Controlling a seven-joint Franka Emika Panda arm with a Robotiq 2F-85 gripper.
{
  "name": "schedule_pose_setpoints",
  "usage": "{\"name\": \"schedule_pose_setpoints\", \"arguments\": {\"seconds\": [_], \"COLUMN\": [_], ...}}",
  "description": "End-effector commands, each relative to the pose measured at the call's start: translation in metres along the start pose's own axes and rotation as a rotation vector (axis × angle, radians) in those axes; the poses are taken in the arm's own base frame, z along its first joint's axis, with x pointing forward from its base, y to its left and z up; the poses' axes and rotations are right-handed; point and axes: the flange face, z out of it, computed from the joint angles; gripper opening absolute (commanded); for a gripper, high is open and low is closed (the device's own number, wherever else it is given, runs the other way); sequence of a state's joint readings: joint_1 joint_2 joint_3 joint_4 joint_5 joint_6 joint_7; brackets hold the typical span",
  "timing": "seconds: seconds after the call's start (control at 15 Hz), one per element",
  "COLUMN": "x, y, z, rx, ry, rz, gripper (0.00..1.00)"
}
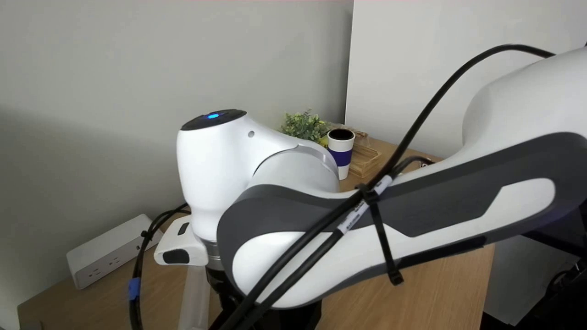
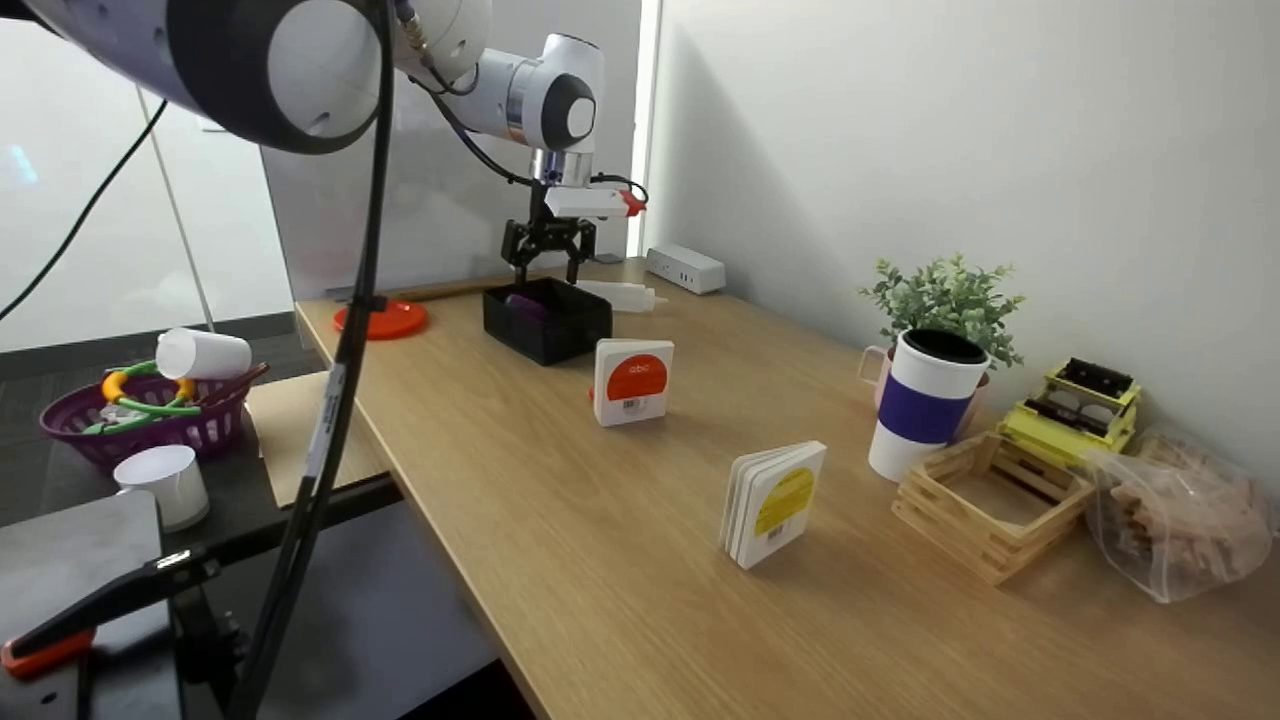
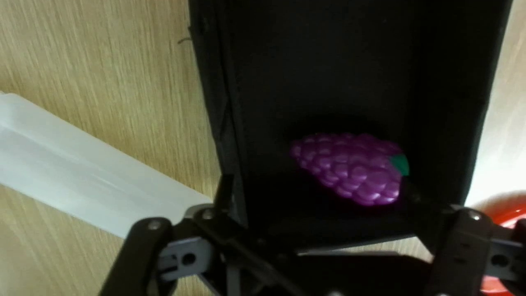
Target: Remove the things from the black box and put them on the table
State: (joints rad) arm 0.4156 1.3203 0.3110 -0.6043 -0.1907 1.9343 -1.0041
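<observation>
White-and-grey robot arm (image 2: 497, 95) stretched out, wrist bent down; black two-finger gripper (image 2: 546, 272) spread wide, holding nothing, over open-topped black rectangular box (image 2: 575, 338) on light-brown wooden table (image 2: 520, 450). Purple bumpy fruit-shaped piece (image 3: 349, 170) lies in box. Can't tell if fingertips (image 3: 225, 193) dip inside. In an exterior view, forearm (image 1: 440, 215) blocks much of gripper. Wrist view cuts off box end and round red-orange plate (image 2: 398, 320).

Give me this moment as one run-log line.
gripper: open, over black box; held: nothing; in box: purple grape-like item; status: not yet moved to table
</observation>
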Motion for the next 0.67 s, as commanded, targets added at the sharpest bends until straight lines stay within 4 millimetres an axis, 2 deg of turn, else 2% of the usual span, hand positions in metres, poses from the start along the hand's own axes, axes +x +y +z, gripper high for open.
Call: {"name": "schedule_pose_setpoints", "arguments": {"seconds": [0.0,0.6], "x": [0.002,0.002], "y": [-0.002,-0.007], "z": [-0.001,0.011], "rx": [-0.001,0.050], "ry": [0.000,0.023], "rz": [-0.003,0.001], "gripper": [1.00,1.00]}}
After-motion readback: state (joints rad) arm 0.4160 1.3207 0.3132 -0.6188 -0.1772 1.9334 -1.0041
